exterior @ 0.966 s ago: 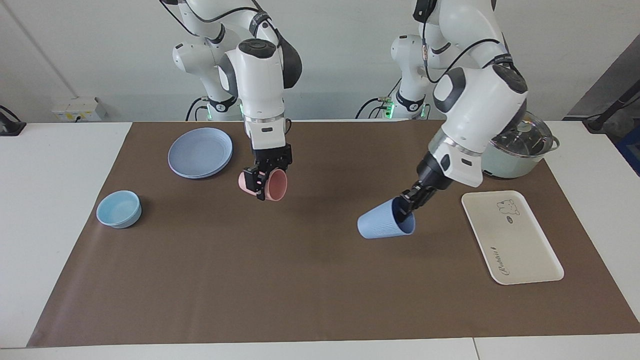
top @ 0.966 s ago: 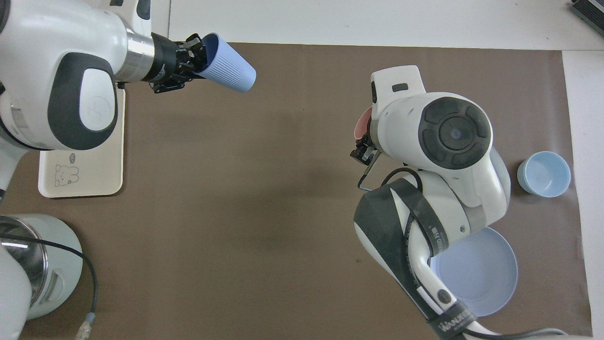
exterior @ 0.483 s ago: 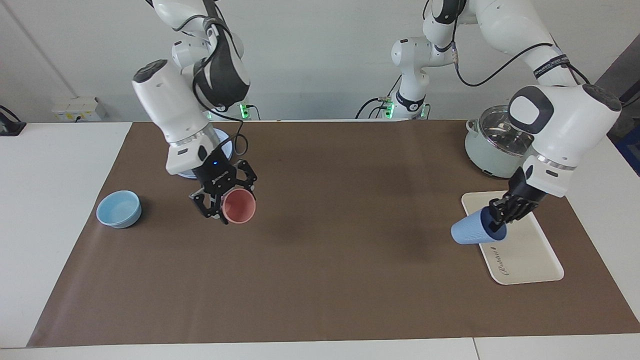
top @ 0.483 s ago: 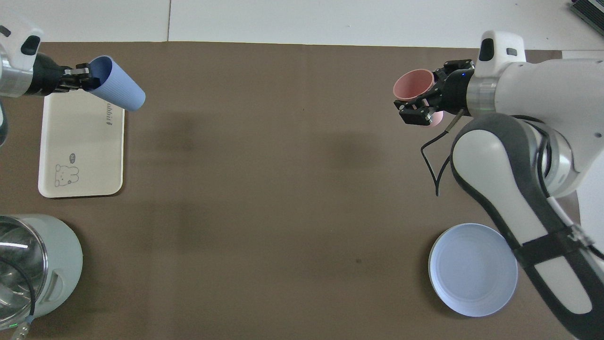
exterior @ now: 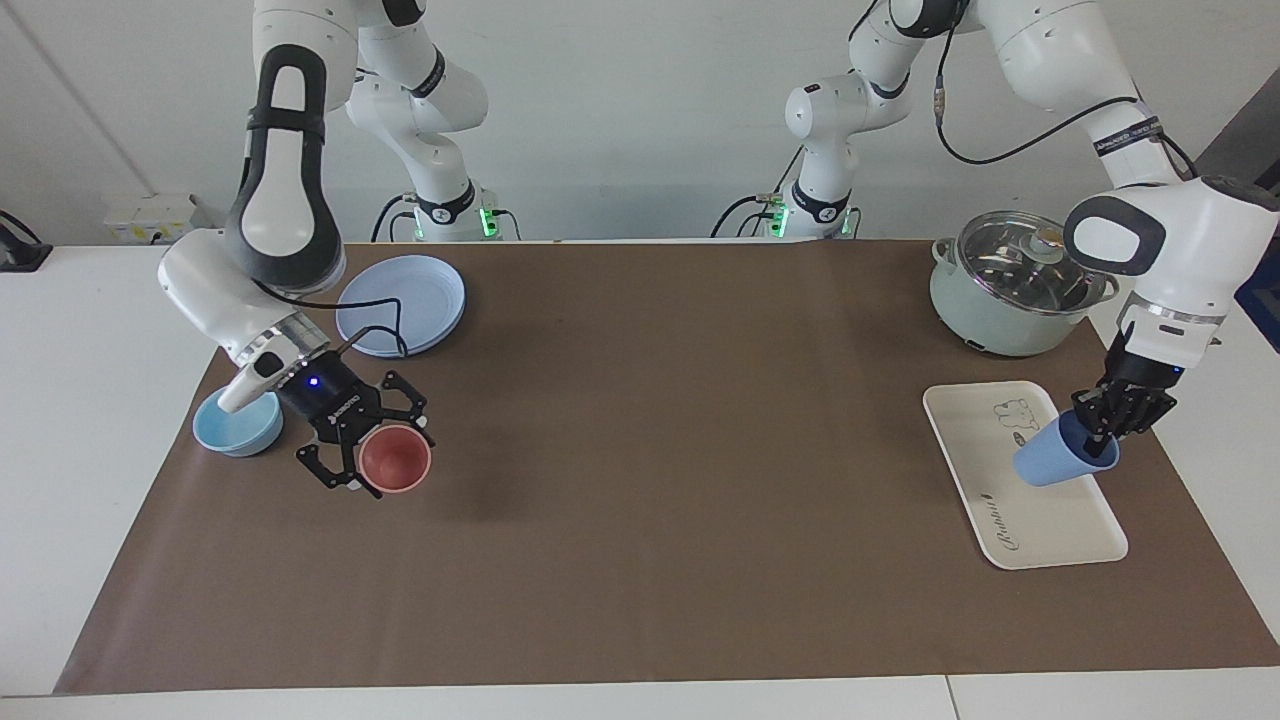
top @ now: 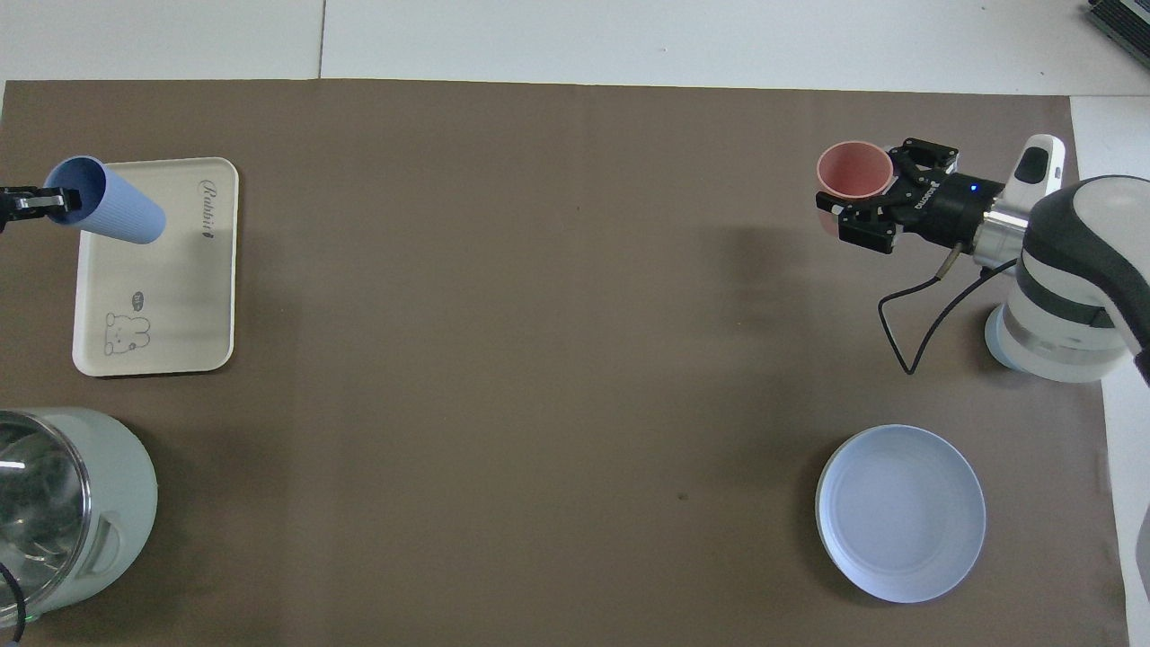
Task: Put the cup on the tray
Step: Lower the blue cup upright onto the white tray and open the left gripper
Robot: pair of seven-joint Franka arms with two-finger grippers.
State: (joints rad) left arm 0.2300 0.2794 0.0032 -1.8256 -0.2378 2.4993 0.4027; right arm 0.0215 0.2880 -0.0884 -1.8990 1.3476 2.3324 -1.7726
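My left gripper (exterior: 1096, 440) is shut on the rim of the periwinkle-blue cup (exterior: 1052, 464) and holds it tilted, low over the cream tray (exterior: 975, 440), toward the tray's edge at the left arm's end of the table. I cannot tell whether the cup touches the tray. In the overhead view the cup (top: 112, 213) lies over the tray (top: 171, 296), with the left gripper (top: 38, 199) at its rim. My right gripper (exterior: 352, 452) is shut on a salmon-pink cup (exterior: 396, 460) and holds it tilted, well above the mat beside the light-blue bowl (exterior: 237, 420). It also shows in the overhead view (top: 864, 214) with the pink cup (top: 853, 171).
A pale-green pot with a glass lid (exterior: 1010, 290) stands nearer to the robots than the tray. A round blue plate (exterior: 400, 305) lies near the right arm's base. A brown mat (exterior: 650, 480) covers the table.
My left arm has swung the blue cup from the mat's middle out over the tray and lowered it. My right arm has carried the pink cup toward the bowl and lowered it.
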